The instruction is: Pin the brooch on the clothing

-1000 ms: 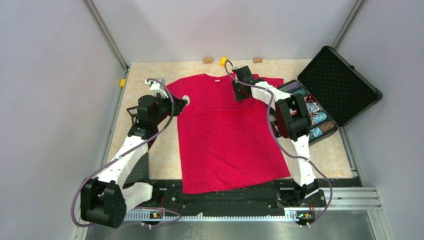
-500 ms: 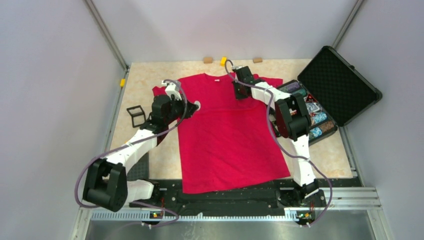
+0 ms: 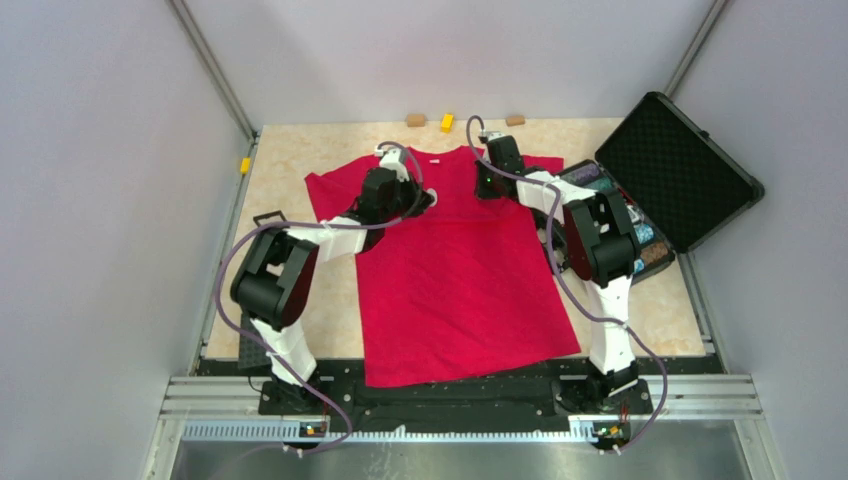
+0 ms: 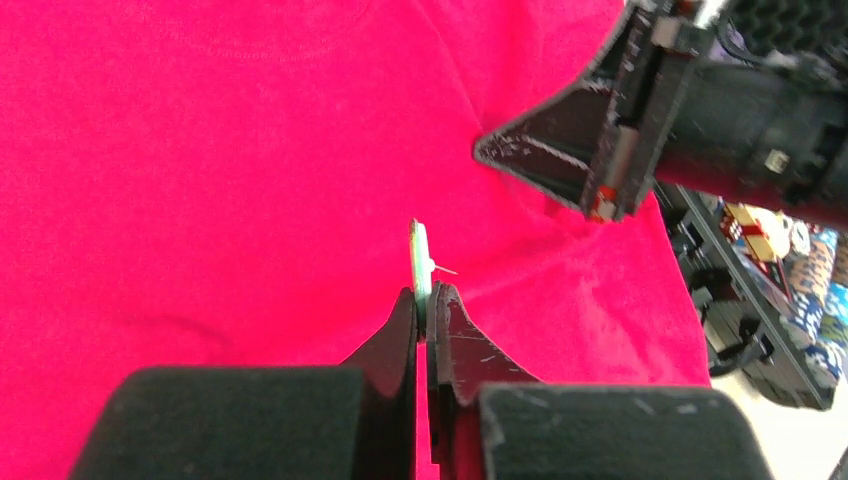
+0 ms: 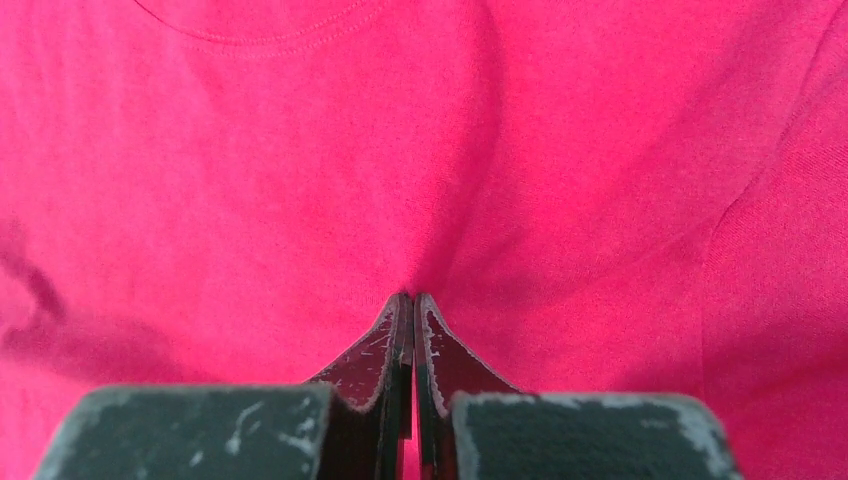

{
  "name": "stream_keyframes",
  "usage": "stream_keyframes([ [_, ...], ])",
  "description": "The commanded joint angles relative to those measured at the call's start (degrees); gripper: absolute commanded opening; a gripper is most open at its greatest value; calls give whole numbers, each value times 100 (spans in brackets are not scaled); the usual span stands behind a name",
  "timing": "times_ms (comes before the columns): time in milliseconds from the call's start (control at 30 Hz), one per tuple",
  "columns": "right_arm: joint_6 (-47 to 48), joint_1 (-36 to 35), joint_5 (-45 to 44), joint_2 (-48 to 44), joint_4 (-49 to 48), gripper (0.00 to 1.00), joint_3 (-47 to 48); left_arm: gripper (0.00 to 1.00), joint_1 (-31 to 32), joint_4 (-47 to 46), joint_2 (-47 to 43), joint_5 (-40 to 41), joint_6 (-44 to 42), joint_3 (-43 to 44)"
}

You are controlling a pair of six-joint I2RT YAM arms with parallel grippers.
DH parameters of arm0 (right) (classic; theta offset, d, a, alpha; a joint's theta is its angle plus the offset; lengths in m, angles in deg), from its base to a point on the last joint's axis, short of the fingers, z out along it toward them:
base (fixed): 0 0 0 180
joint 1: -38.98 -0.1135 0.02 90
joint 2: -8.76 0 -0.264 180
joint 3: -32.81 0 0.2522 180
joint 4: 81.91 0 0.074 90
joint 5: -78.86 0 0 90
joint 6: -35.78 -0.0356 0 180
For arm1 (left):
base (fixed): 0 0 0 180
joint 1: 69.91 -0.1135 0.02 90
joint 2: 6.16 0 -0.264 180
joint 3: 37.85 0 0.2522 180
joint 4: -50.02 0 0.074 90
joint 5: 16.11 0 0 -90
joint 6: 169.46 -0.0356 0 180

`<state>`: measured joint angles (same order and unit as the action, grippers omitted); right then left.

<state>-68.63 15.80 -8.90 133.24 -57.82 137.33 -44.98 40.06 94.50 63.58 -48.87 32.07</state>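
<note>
Firmly closed, the left gripper [image 4: 425, 300] holds the small round greenish-tan brooch [image 4: 419, 255] by its lower rim, edge-on just past its tips, with the thin pin [image 4: 447, 270] jutting right. Beneath lies the soft bright-red fabric T-shirt [image 4: 200, 180]. Ahead-right, the right gripper [image 5: 408, 300] is closed, apparently nipping a pucker of it. The badge looks light, rigid and slippery, so a rim hold suits; the limp cloth needs holding taut.

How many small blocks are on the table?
4. Far edge: left tan block, middle yellow block, right tan block. Left edge: second yellow block. Others may be hidden.
</note>
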Motion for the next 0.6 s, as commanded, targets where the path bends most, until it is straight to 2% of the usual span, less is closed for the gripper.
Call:
stream_keyframes([
  [0, -281, 168, 338, -579, -704, 0, -271, 0, 67, -506, 650, 172, -18, 815],
  [300, -462, 368, 1033, -679, -1386, 0, -642, 0, 293, 65, 1922, 207, -271, 2149],
  [567, -654, 468, 1641, -745, -1882, 0, -935, 0, 433, 666, 2564, 186, -481, 3055],
])
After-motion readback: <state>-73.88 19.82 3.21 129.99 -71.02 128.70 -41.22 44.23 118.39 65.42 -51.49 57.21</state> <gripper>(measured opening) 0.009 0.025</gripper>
